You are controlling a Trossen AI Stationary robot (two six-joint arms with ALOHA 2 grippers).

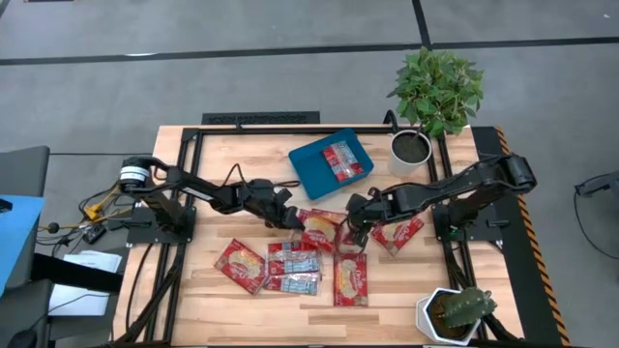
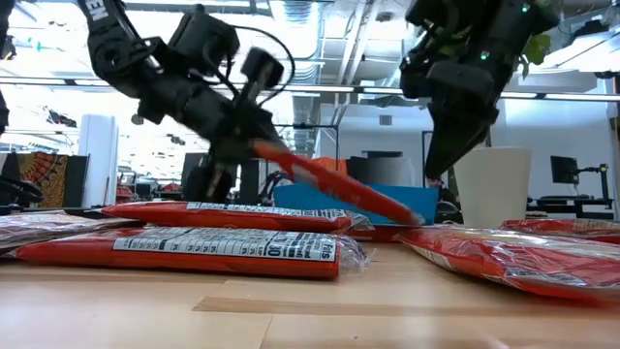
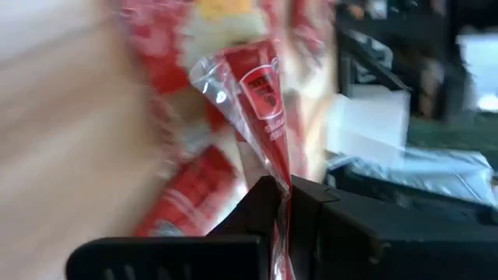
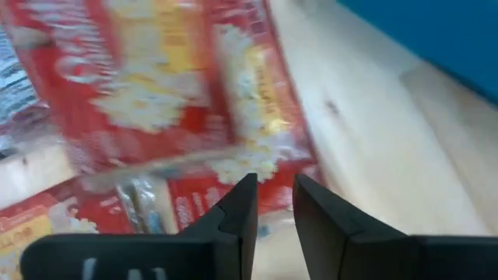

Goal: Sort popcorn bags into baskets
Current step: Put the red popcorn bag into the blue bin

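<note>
The left gripper is pressed shut on the edge of a red popcorn bag, which the low view shows lifted at a slant, one end raised in the fingers and the other end down near the wooden table; in the left wrist view the bag's clear crimped seam runs straight between the two dark fingers. The right gripper hangs just above the middle packets, its fingers a narrow gap apart with nothing seen between them, bare wood and the blue wall of the basket close ahead of it. The teal basket sits toward the far side of the table with one packet already lying inside, and open wood lies between it and the two grippers. The other bags crowd the centre and near side, several overlapping; one lies under the right arm. A white pot with a leafy plant stands by the basket at the far right corner, and a second pot at the near right corner is cut off by the picture's edge. The near left part of the table has a red popcorn bag on it. Beyond the table the low view shows a bright room with white walls and ceiling lights. Both wrist views are smeared, so the printing on the packets cannot be read.
</note>
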